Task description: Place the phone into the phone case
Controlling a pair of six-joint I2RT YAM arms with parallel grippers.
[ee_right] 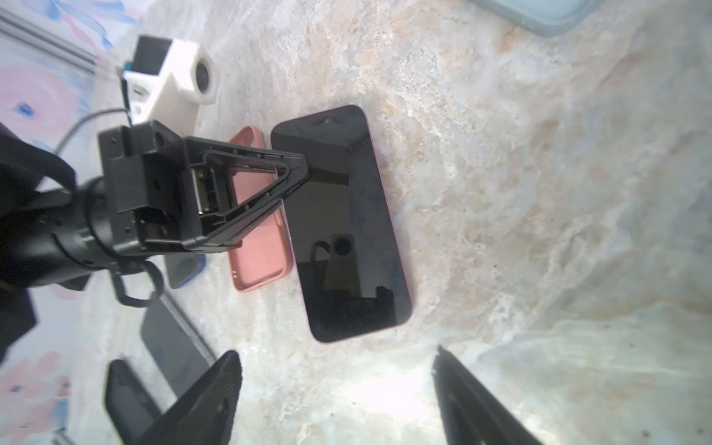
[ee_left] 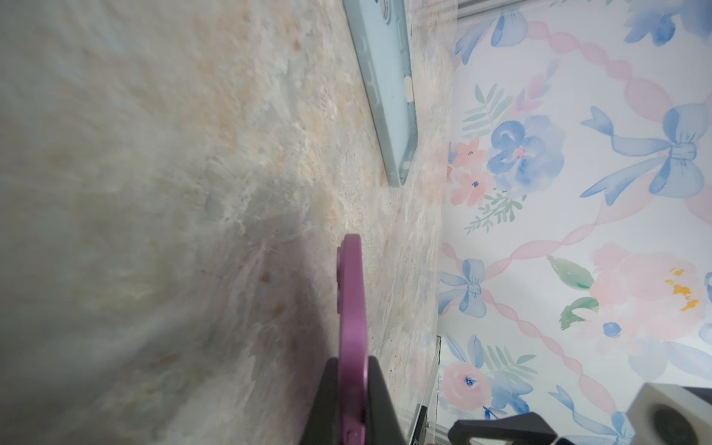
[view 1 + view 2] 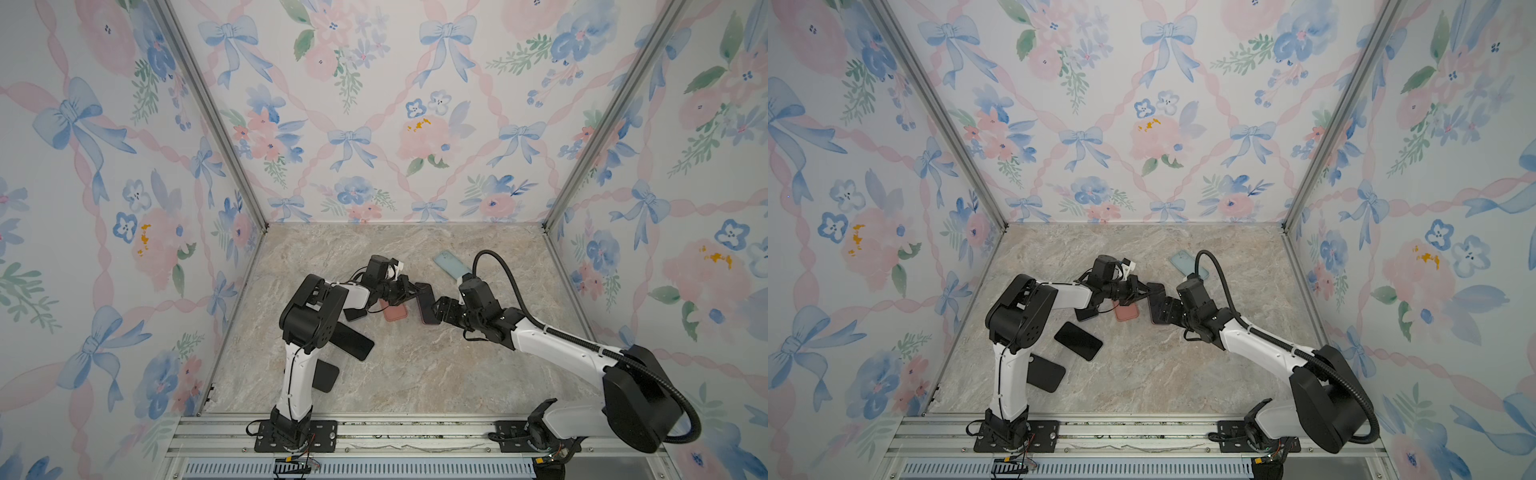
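Purple-edged black-screened phone [image 1: 339, 231] sits clamped in our left jaws, salmon-pink phone case [image 1: 262, 262] just beside them; our right jaws gape before the phone.

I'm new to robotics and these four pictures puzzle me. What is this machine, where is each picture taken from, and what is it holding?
Two robot arms stand at a marble table inside flowered walls. Two pictures look down from overhead; the two others come from cameras on the arms' wrists. The left gripper is shut on a phone with a purple edge. The right gripper is open near it. On the table lie a pink case, a blue case farther back and two black slabs by the left arm.
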